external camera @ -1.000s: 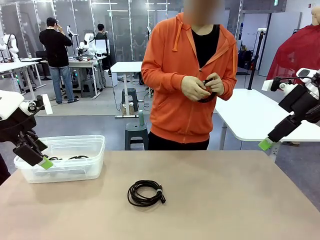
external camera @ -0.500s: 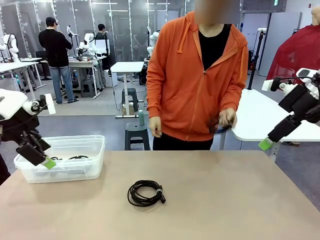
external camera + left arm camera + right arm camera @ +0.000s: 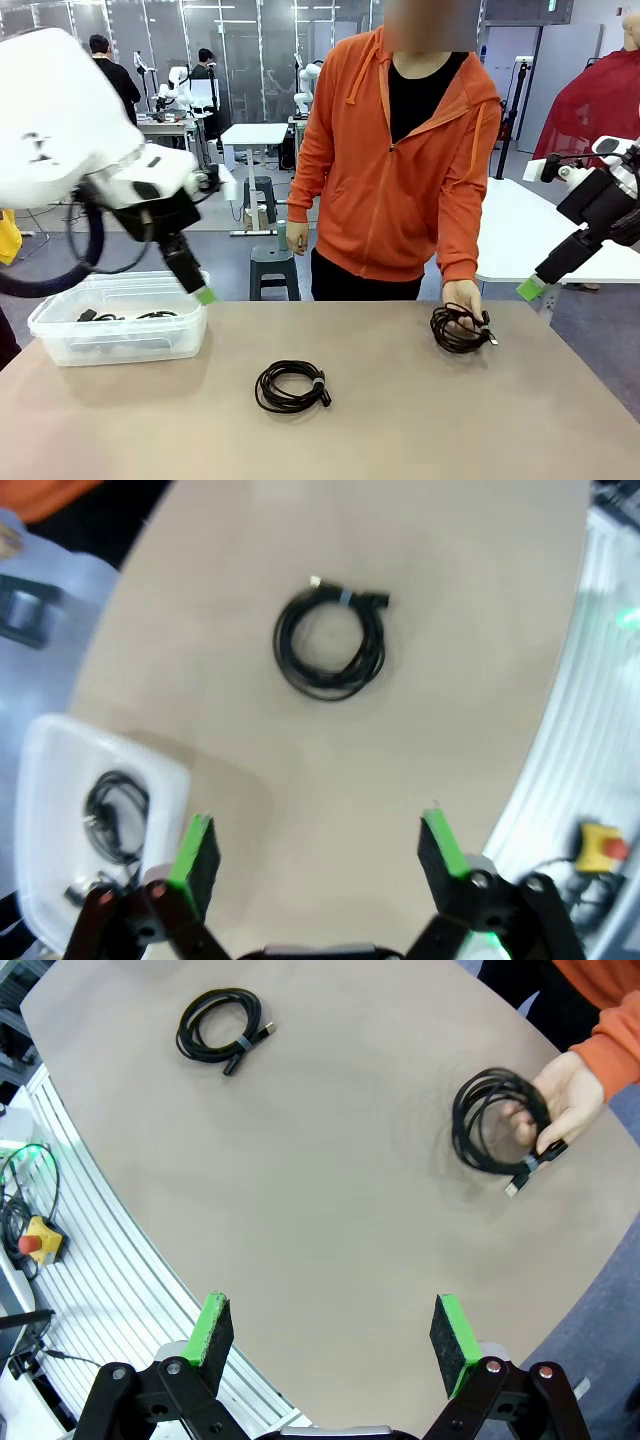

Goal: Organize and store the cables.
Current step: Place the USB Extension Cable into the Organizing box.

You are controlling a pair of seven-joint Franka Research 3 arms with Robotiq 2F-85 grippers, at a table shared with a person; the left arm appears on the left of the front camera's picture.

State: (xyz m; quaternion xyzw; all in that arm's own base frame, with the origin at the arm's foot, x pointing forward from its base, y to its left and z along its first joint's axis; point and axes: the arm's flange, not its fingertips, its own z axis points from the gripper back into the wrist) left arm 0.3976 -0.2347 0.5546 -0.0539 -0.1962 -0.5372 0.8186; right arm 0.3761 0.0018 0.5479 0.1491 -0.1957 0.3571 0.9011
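One coiled black cable [image 3: 290,386] lies on the table's middle, also seen in the left wrist view [image 3: 330,645] and the right wrist view [image 3: 220,1028]. A person's hand [image 3: 462,298] holds a second coiled cable [image 3: 458,328] down on the table's right side [image 3: 493,1132]. More cables [image 3: 125,316] lie in the clear bin [image 3: 60,335]. My left gripper [image 3: 203,294] hangs open over the bin's right rim, high above the table [image 3: 318,850]. My right gripper [image 3: 531,289] is open and empty off the table's right edge [image 3: 330,1332].
The person in an orange hoodie [image 3: 400,150] stands at the far side of the table. A white table [image 3: 520,235] is behind on the right. The table's near edge and a red emergency button [image 3: 40,1238] show at the left of the right wrist view.
My left arm has swung up and toward the middle, from beside the bin to over its right rim. The person has lowered a coiled cable onto the table. The right arm is still.
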